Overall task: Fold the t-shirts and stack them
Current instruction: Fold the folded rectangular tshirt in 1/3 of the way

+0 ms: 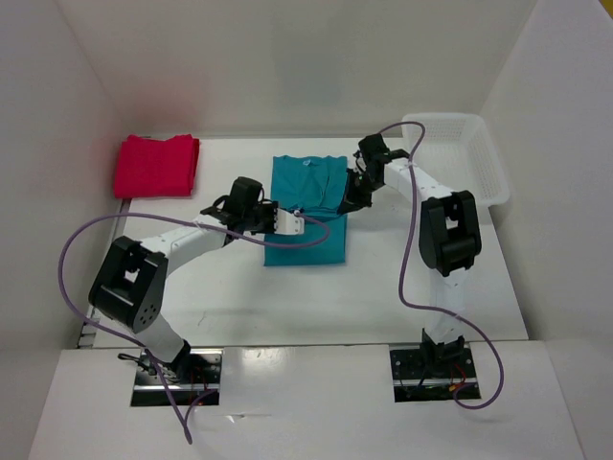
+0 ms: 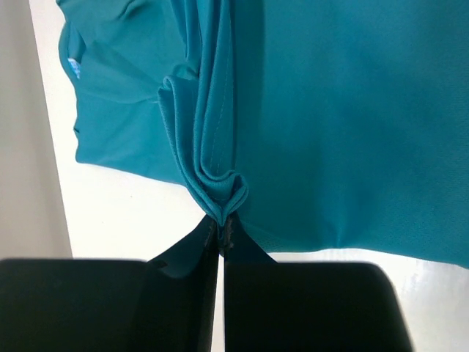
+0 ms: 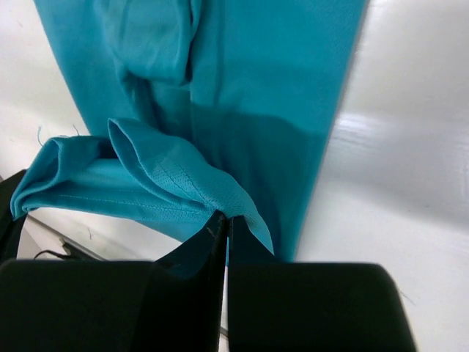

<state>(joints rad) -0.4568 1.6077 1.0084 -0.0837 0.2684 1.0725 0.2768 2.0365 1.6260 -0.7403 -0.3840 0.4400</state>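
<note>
A teal-blue t-shirt (image 1: 299, 177) lies partly folded at the middle of the table. My left gripper (image 1: 292, 222) is shut on a bunched fold of it (image 2: 222, 220), pinching several layers of the teal cloth (image 2: 330, 132). My right gripper (image 1: 350, 199) is shut on the shirt's stitched edge (image 3: 228, 218) at its right side, lifting a flap of the teal fabric (image 3: 249, 88). A folded red-pink t-shirt (image 1: 156, 165) rests at the back left, away from both grippers.
A white lattice basket (image 1: 490, 168) stands at the back right beside the right arm. White walls close in the table at the left, back and right. Purple cables loop from both arms over the table.
</note>
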